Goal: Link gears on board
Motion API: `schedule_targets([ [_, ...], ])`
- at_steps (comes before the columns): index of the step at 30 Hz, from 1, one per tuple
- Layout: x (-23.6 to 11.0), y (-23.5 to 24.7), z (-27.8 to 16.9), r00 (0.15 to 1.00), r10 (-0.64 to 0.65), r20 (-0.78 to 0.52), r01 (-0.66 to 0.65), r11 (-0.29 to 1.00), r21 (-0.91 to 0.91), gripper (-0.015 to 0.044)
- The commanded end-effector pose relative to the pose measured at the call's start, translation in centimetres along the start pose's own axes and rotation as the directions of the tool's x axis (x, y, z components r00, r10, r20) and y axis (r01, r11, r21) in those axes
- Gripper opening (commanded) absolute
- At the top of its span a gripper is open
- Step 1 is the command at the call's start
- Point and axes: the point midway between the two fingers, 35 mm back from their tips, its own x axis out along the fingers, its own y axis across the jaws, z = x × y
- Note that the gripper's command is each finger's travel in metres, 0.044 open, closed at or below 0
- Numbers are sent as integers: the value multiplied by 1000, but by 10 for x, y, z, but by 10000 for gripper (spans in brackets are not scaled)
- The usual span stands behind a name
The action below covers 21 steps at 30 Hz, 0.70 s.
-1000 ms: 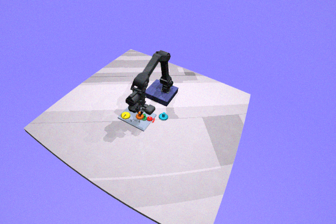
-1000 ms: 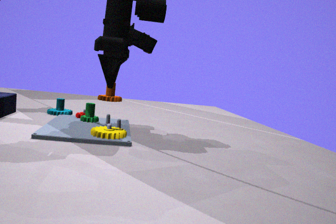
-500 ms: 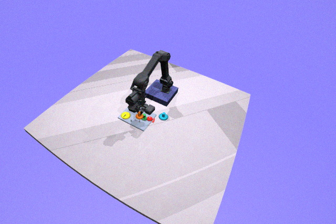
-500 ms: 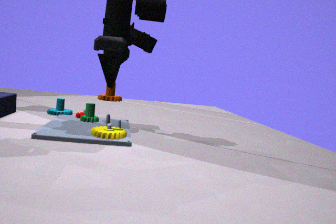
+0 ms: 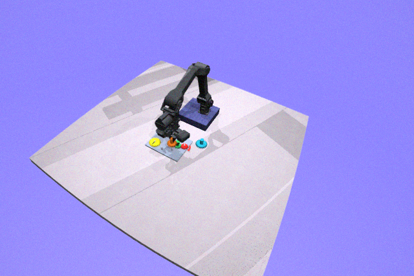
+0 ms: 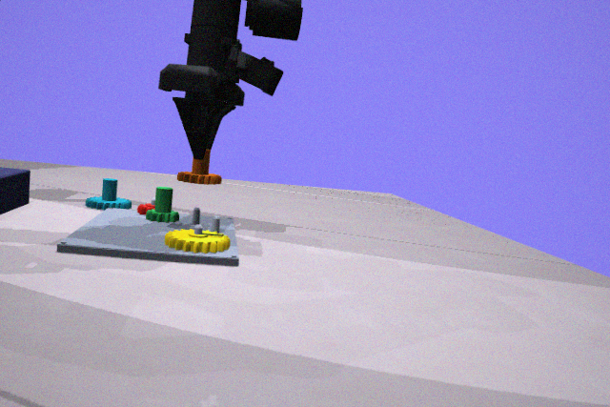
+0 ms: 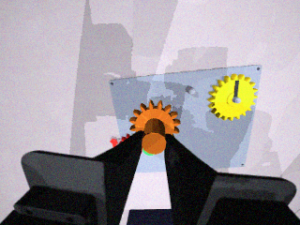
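Note:
My gripper [image 6: 200,153] [image 7: 154,136] is shut on the stem of the orange gear [image 6: 199,177] [image 7: 154,117] [image 5: 171,143] and holds it level above the grey board [image 5: 176,156] [image 6: 112,234] [image 7: 211,150]. The green gear [image 6: 163,215] [image 5: 178,145] sits on the board beside the red gear [image 5: 184,146] [image 6: 145,208]; the wrist view mostly hides both. The yellow gear [image 5: 154,142] [image 6: 196,240] [image 7: 230,99] with its black stripe is at the other end. Two bare pegs stand between, one a grey peg [image 6: 196,215] and the other a grey peg [image 6: 216,225]. The cyan gear [image 5: 201,143] [image 6: 108,203] stands off the board.
The dark blue base block [image 5: 197,117] [image 6: 11,191] of the arm stands behind the board. The red arrow [image 5: 189,148] lies beside the red gear. The upright green stem [image 6: 164,199] rises close below the held gear.

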Motion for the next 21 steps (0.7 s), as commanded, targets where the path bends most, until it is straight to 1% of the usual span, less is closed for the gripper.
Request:
schedule_targets([
  [1,3,0,0,1000,1,0,-1,1000,12,0],
  [13,18,0,0,1000,1,0,-1,997,-77,0],
  [21,30,0,0,1000,1,0,-1,1000,-7,0],
])
